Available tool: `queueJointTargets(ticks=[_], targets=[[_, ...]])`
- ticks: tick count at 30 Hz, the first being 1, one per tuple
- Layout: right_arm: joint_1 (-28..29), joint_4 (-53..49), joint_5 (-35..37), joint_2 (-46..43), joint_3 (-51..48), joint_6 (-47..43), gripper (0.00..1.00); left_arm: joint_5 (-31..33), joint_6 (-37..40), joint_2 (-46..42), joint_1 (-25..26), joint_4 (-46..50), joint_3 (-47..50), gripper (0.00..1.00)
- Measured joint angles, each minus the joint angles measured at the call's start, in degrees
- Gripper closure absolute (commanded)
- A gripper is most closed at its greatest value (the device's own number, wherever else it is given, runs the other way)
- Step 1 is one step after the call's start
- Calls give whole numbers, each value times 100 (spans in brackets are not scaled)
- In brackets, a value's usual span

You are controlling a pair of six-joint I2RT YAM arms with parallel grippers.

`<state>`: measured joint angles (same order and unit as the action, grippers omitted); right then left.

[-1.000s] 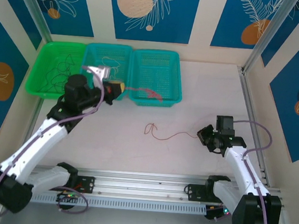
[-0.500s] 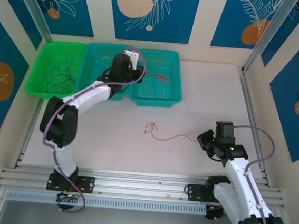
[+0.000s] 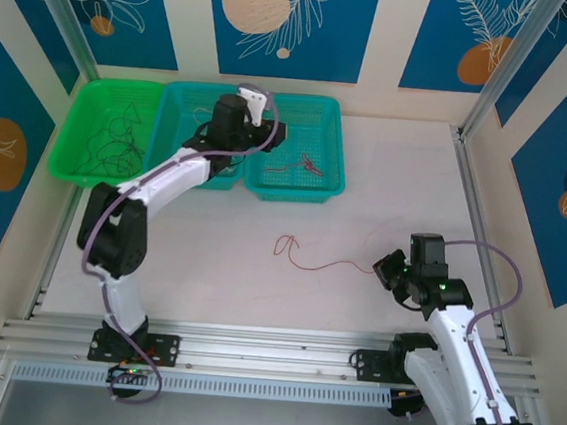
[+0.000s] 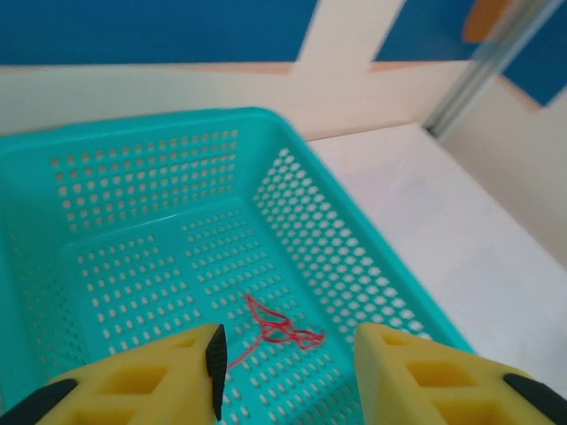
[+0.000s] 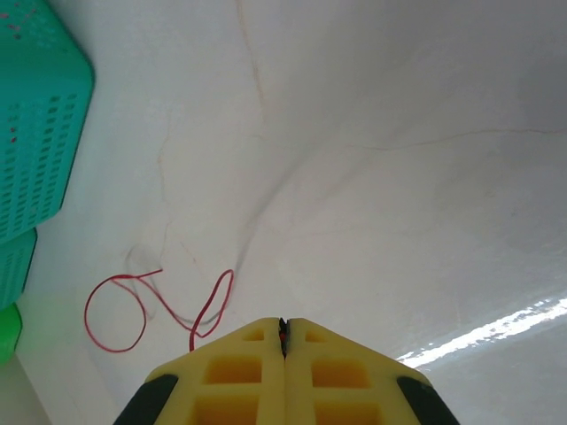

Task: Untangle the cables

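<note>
- Right gripper, near the tabletop's right edge: fingers pressed together, with a red speck in the seam. I read that as clamped on one end of the loose red cable.
- That cable runs from the pinch across the bare middle of the tabletop and ends in a small loop. It crosses no other wire, so the end grip looks meant for a straight drag.
- Three baskets sit side by side along the far edge, which looks like one bin per colour.
- Left gripper hangs over the right teal basket, fingers apart and nothing between them. It's positioned to place into or lift out of that bin.
- A bunched red cable lies on that basket's floor, right below the gap.
- The green basket at the far-left corner holds the black cable, tangled only with itself.
- I can't make out the white one; the left arm covers much of the middle basket.
</note>
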<state>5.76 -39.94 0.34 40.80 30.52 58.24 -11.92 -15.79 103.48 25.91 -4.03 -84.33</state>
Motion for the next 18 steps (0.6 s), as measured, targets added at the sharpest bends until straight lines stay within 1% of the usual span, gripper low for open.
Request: queueJointTargets(ticks=[3,5,7,9,12,14,18], targets=[[52,13,-125,173,337,-201,100,-531,269,-870,98,-101,597,57],[87,57,-221,295,538,-310,100,-833,579,-1412,267,-142,977,55],[142,138,-339,431,693,-407,100,-1126,997,-1878,592,-142,1362,54],[251,267,-494,581,804,-481,100,-1381,1554,-2243,1097,-138,1779,52],[511,476,-710,776,933,-522,100,-1617,2096,-2472,1742,-321,2468,47],[708,566,-807,911,1084,-540,100,-1676,2267,-2459,1985,-590,2931,40],[1154,693,-883,1126,1541,-584,100,-1620,2459,-2098,2155,-1008,3377,28]])
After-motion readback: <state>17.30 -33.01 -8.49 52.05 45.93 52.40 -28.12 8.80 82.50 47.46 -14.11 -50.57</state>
